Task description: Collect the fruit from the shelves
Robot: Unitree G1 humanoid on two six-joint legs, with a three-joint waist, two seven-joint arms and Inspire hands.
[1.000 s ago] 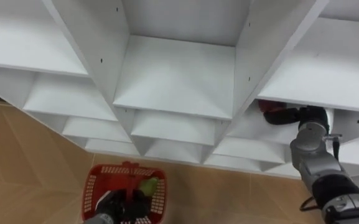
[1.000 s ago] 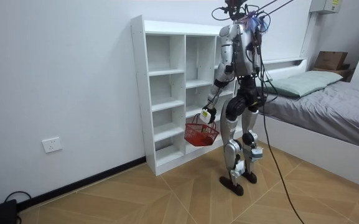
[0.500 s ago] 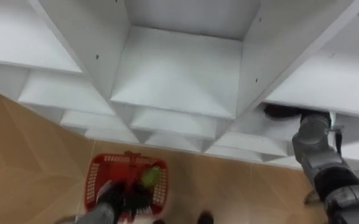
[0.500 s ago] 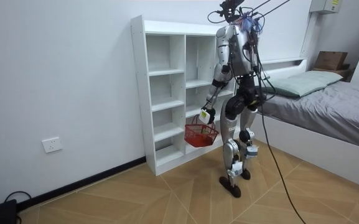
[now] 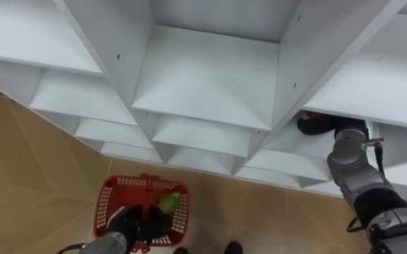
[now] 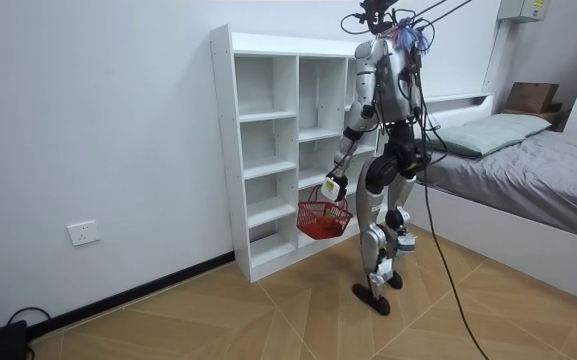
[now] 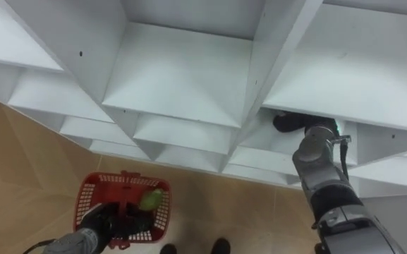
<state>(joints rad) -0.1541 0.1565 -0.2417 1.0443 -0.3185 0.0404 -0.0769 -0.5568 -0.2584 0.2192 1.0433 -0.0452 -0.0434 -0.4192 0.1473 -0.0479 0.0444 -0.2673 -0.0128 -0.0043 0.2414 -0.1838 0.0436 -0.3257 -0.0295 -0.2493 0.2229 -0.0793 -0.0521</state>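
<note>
1. A green fruit (image 5: 169,203) lies in the red basket (image 5: 106,209), low in the frame and left of centre, against the basket's right-hand wall.
2. The left hand (image 5: 134,227) sits at the bottom edge with its fingers curled round the basket's handle. The basket hangs from it above the wood floor (image 5: 27,162).
3. The right hand (image 5: 314,127) is at the right of the frame at mid height. It is reached into a compartment of the white closet (image 5: 203,85), just under a shelf board. The board hides much of it, so I cannot tell whether it is open or closed, or whether it holds anything.
4. In the room view the robot stands upright, close against the closet's right-hand column. The basket hangs beside its thigh, and a bed (image 6: 528,170) lies at the room view's right.
</note>
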